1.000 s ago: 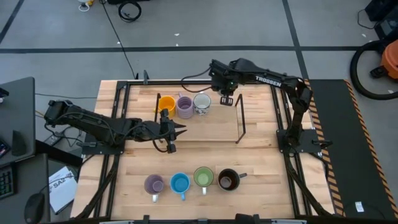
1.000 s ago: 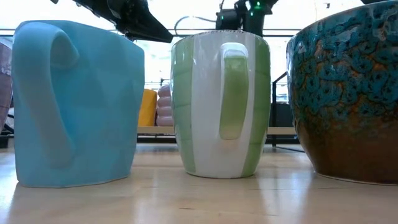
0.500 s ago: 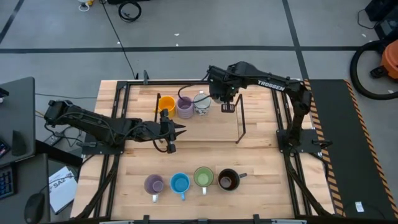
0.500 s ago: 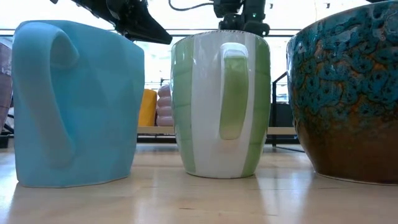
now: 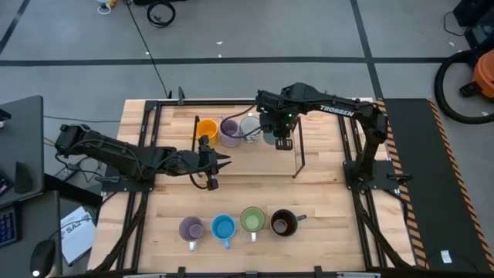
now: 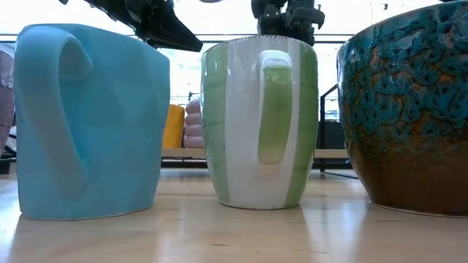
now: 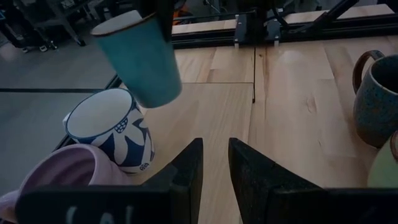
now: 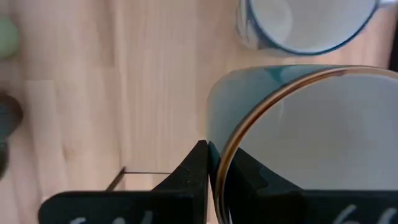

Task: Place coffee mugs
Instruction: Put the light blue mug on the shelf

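Right end effector (image 8: 209, 163) pinches teal mug's (image 8: 292, 137) rim beside white patterned mug (image 8: 305, 25)

Three mugs stand close to the camera on the pale wooden tabletop (image 6: 234, 234).

A bright blue ceramic mug (image 6: 88, 120) is on the left with its handle facing the camera, a green-and-white striped mug (image 6: 259, 120) in the middle, and a teal-mottled brown mug (image 6: 409, 109) on the right. Between the first two, far back, an orange mug (image 6: 174, 126) and a pale pink ribbed mug (image 6: 193, 123) sit side by side. Dark arm parts (image 6: 146, 18) hang above.
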Controlling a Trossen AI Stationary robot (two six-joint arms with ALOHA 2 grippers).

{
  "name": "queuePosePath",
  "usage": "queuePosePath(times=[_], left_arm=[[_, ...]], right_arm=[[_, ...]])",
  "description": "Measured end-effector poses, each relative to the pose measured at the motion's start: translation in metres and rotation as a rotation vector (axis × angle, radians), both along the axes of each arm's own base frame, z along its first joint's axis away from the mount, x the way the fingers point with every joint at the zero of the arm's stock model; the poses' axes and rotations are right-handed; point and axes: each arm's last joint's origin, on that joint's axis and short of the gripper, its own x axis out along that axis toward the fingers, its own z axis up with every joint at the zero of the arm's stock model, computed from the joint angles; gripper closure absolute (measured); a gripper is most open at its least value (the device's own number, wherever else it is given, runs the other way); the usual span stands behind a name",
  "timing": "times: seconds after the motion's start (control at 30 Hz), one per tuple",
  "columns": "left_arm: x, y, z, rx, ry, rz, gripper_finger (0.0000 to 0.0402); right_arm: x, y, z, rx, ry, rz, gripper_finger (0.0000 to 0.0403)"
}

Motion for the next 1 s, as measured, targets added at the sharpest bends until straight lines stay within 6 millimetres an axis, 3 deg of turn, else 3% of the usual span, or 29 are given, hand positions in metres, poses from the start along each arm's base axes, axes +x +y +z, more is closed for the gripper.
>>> queuePosePath(times=[0.53,1.0], left_arm=[[0.000,0.000,0.000,0.000,0.001,0.000,0.0320],[0.000,0.000,0.000,0.001,0.001,0.000,0.0320]], right_arm=[[0.006,0.016,-0.039,0.049,0.056,-0.022,0.0366],[0.005,0.008,-0.058,-0.052,0.090,-0.114,0.0366]])
